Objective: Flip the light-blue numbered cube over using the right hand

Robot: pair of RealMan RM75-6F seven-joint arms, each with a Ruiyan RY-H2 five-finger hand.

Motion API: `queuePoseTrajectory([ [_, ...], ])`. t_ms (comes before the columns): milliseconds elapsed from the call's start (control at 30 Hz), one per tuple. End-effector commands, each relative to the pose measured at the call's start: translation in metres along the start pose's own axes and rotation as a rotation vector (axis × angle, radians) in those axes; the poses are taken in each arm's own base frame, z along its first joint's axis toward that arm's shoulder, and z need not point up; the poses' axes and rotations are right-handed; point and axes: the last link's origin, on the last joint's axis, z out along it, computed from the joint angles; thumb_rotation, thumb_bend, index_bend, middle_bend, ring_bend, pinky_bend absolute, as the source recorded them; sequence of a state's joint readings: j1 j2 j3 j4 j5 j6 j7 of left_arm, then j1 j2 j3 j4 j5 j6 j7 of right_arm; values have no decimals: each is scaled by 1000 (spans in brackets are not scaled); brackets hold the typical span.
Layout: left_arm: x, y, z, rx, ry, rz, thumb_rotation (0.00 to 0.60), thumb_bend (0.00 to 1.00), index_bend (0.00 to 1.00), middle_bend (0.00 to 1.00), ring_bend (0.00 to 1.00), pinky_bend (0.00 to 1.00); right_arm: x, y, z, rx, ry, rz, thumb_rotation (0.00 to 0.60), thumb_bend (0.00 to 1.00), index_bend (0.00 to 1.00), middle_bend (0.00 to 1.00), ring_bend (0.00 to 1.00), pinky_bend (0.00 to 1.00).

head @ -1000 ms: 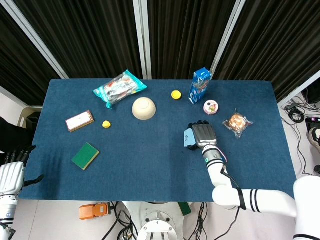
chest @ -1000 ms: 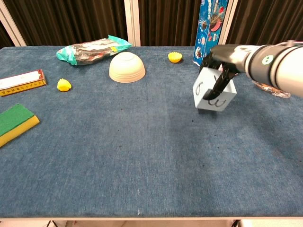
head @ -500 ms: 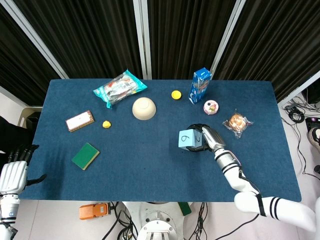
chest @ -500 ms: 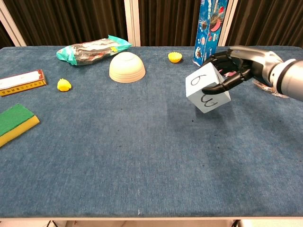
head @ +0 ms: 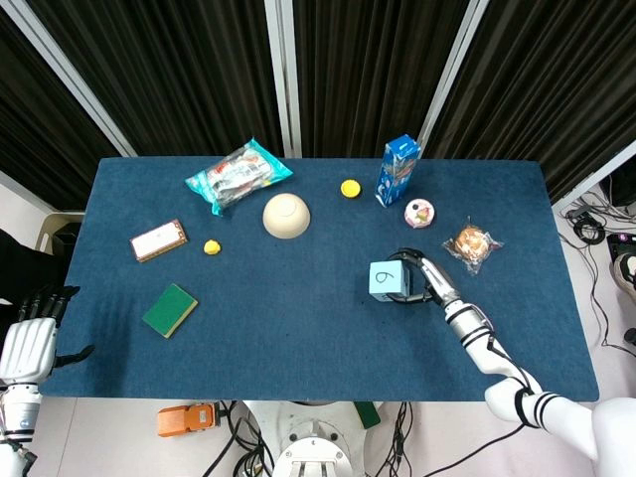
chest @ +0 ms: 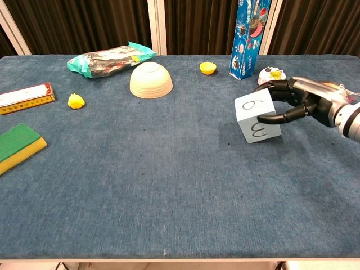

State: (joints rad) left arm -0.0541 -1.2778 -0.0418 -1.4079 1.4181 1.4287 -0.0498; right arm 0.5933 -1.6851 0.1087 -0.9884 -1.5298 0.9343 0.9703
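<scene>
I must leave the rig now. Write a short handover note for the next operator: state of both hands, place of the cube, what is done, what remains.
Right hand: holds the light-blue numbered cube from its right side, fingers around it.
Left hand: off the table's left edge, fingers apart, holding nothing.
Cube: right half of the blue table, tilted; 6 faces up, 3 faces the chest camera.
Done: cube gripped and partly turned.
Left: cannot tell whether it rests flat; finish the flip, release, withdraw.

Robot lab test cell: blue-cloth table (head: 298,328) backed by black curtains (head: 199,70) on white posts, cables (head: 596,224) on the floor right of the table, orange gear (head: 187,418) under its front edge.
</scene>
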Motion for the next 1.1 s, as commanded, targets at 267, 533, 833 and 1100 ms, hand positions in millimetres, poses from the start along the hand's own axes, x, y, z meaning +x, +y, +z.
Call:
queuePoseTrajectory([
  [267, 1, -3, -1, 6, 2, -1, 600, 41, 153, 137, 29, 3, 13, -3, -29, 10, -18, -201, 600, 390, 0, 4, 0, 0],
  [533, 3, -1, 0, -2, 9, -2, 600, 42, 154, 137, 29, 3, 39, -53, -38, -40, -31, -467, 600, 299, 0, 1, 0, 0],
  [833, 4, -3, -2, 4, 7, 0, 600, 41, 154, 137, 29, 3, 39, -95, -25, -116, -118, -831, 600, 245, 0, 4, 0, 0],
  [1100, 4, -4, -2, 8, 3, 4, 600, 42, 153, 137, 29, 3, 20, -101, -3, -196, -146, -945, 600, 246, 0, 35, 0, 0],
])
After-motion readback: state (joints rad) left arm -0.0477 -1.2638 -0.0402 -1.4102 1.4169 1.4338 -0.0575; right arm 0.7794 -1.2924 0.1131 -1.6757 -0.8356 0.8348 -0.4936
